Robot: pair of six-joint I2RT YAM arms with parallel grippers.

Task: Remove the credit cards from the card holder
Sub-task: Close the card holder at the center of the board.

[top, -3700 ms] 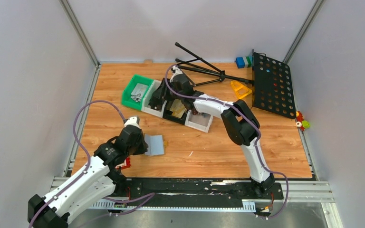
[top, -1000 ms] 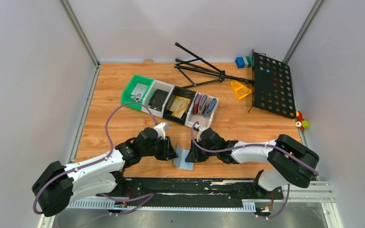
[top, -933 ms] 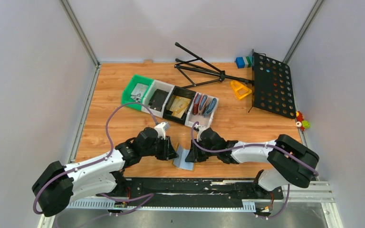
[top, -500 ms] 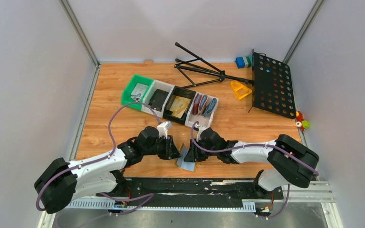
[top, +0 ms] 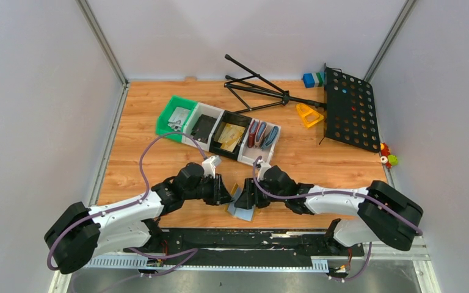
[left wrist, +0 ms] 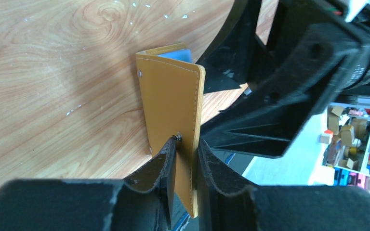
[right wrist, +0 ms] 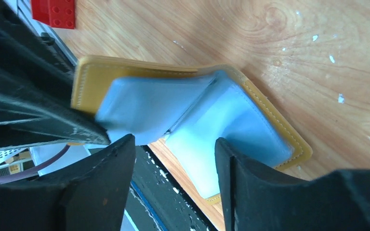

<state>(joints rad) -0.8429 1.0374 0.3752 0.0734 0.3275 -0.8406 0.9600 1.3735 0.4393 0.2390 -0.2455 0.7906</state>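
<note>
The mustard card holder (top: 240, 209) lies half open at the table's near edge, its pale-blue lining (right wrist: 231, 120) facing up. My left gripper (left wrist: 185, 159) is shut on the raised flap (left wrist: 171, 91), just beside its small stud (left wrist: 178, 137). In the top view the left gripper (top: 223, 196) is left of the holder. My right gripper (top: 248, 196) faces it from the right. The right gripper (right wrist: 173, 159) stands open over the flat flap, with nothing between its fingers. Gold-tan credit cards (top: 231, 135) lie in the black bin. None shows in the holder's pockets.
A row of bins sits mid-table: green (top: 176, 119), white with a black wallet (top: 203, 128), black (top: 242, 122), white with red and blue wallets (top: 261, 137). A tripod (top: 262, 91) and perforated panel (top: 349, 110) lie behind. A red brick (right wrist: 55, 9) is beside the left arm, by the black rail (top: 250, 235).
My right gripper has opened wide and let go of the holder's lower flap. The left jaws have opened slightly and hold the raised flap. The holder has shifted slightly right.
</note>
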